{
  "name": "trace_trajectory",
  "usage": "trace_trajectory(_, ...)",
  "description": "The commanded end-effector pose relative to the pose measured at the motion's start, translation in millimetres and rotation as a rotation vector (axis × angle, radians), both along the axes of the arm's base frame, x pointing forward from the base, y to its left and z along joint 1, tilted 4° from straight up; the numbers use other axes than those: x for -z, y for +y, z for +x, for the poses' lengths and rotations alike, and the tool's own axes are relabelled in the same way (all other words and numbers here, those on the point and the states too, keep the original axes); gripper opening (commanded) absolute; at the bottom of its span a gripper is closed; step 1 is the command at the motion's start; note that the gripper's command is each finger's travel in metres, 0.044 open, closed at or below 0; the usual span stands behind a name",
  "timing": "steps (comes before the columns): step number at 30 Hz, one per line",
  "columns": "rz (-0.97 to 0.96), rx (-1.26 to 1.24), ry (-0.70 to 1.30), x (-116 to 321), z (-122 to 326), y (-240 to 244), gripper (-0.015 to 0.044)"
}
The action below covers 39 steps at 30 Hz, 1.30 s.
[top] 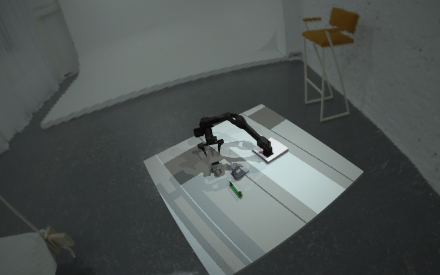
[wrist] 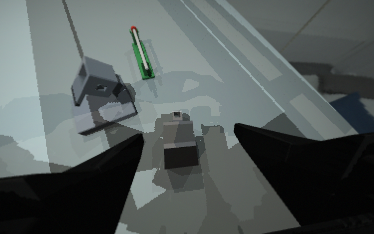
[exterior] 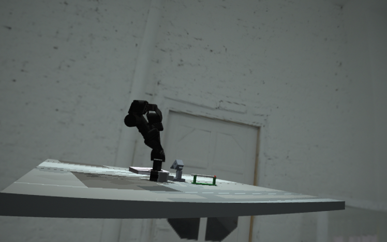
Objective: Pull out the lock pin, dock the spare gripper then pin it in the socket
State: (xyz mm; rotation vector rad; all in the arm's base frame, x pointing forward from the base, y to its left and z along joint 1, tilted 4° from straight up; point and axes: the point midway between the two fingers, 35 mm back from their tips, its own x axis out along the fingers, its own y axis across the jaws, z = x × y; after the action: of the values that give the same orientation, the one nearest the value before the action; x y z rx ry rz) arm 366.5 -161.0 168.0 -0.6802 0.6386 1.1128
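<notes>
The arm [top: 240, 121] [exterior: 149, 131] looks like matt black plastic or coated metal, and its end effector [top: 212, 155] [wrist: 189, 132] has the same dull black finish. The mount [top: 239, 171] [exterior: 178, 171] [wrist: 102, 100] looks smooth and matt grey, plastic or painted metal. The spare gripper [top: 216, 168] [wrist: 189, 132] has flat, smooth grey faces, its material unclear. The lock pin's shaft [top: 235, 185] [exterior: 203, 175] [wrist: 140, 49] is pale and smooth; its green stand [top: 234, 190] [exterior: 204, 184] [wrist: 145, 72] resembles plain plastic. The worktop [top: 285, 201] [exterior: 170, 209] appears smooth. Behind it, the wall [top: 395, 64] [exterior: 85, 71] looks rough and pitted, and the chair's orange seat [top: 326, 37] resembles cloth.
</notes>
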Motion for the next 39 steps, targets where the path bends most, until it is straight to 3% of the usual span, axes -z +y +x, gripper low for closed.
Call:
trace_trajectory(1, 0.014, -0.002, 0.009, 14.0, 2.3, -1.3, 0.044)
trace_trajectory(8, 0.055, 0.007, 0.067, 68.2, 6.3, -0.2, 0.044)
trace_trajectory(39, 0.056, 0.007, 0.069, 114.5, 8.7, -5.0, 0.044)
